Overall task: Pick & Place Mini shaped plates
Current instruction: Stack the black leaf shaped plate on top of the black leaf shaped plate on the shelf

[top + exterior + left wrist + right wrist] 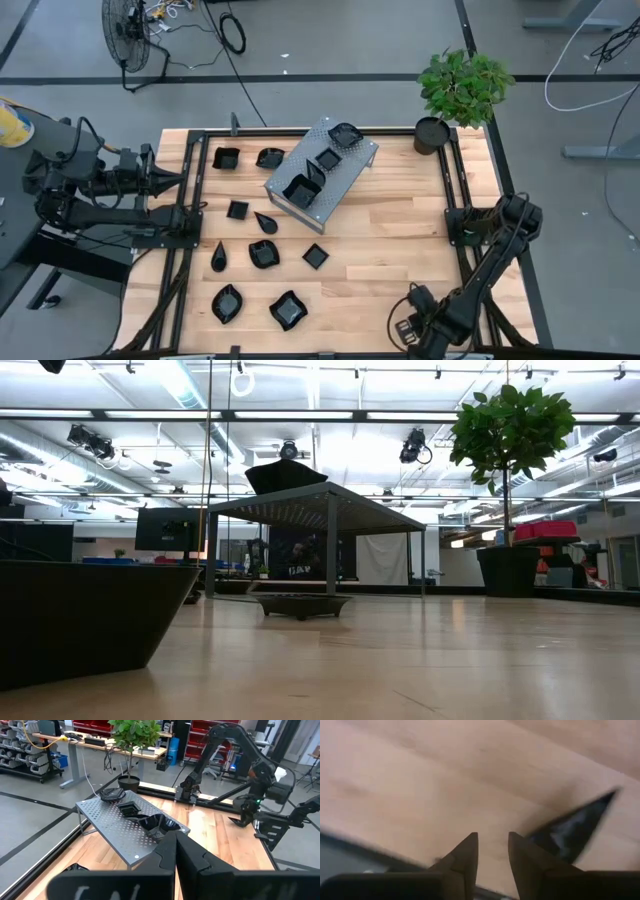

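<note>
My right pincer, fingers narrowly parted and empty, hangs over bare desk beside one plate's black tip; overhead, scattered mini plates, three on the grey box, and my shut left pincer appear.

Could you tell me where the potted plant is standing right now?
In the high view the potted plant stands at the table's far right corner, just right of the grey perforated metal stand.

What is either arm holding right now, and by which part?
Nothing. The left gripper is shut and empty; the right gripper has only bare table between its jaws.
</note>
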Controlling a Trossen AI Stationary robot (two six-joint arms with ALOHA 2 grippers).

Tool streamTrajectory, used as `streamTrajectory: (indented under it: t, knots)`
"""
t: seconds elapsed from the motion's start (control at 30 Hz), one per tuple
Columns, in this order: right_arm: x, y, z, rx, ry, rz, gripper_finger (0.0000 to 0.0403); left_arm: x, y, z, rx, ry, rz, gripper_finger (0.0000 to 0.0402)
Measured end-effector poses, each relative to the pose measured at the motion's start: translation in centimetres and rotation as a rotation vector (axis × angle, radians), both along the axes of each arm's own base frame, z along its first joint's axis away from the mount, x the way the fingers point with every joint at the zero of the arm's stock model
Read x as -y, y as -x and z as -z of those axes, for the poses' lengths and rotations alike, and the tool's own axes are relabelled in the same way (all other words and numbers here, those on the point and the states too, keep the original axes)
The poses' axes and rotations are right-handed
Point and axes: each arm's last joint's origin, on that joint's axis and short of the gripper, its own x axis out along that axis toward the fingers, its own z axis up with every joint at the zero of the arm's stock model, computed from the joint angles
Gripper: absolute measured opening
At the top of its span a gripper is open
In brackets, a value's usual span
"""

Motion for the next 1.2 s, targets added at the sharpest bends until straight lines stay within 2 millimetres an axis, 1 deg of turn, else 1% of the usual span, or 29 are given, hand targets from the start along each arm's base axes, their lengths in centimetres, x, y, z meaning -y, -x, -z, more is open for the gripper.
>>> streamTrajectory:
  t: [0.1,0.17,0.33,0.43,0.53,0.73,0.83,1.0,1.2]
  knots:
    - [-1.0,-0.3,-1.5,0.112,0.006,-0.089,0.0109,0.0,0.0,0.0,0.000,0.000,0.000,0.0005]
    - [-1.5,-0.1,-2.1,0.143,0.000,-0.137,0.0109,0.0,0.0,0.0,0.000,0.000,0.000,0.0005]
    - [-2.3,1.3,-2.1,0.049,-0.062,-0.107,0.0109,0.0,0.0,0.0,0.000,0.000,0.000,0.0005]
    - [-2.3,2.2,-1.9,-0.034,-0.043,-0.098,0.0109,0.0,0.0,0.0,0.000,-0.001,0.000,0.0005]
    - [-2.0,2.8,-1.8,-0.074,-0.003,-0.103,0.0109,0.0,0.0,0.0,0.000,-0.001,0.000,0.0005]
    - [-1.5,3.2,-0.9,-0.116,0.023,-0.103,0.0119,0.0,0.0,0.0,0.000,0.000,0.000,0.0005]
    - [-1.2,3.5,0.0,-0.158,0.040,-0.103,0.0132,0.0,0.0,0.0,0.000,0.000,0.000,0.0005]
    - [-0.9,3.6,1.2,-0.177,0.070,-0.101,0.0161,0.0,0.0,0.0,0.000,0.000,0.000,0.0005]
    - [-0.4,3.9,1.8,-0.194,0.100,-0.098,0.0185,0.0,0.0,0.0,0.000,0.000,0.000,0.0005]
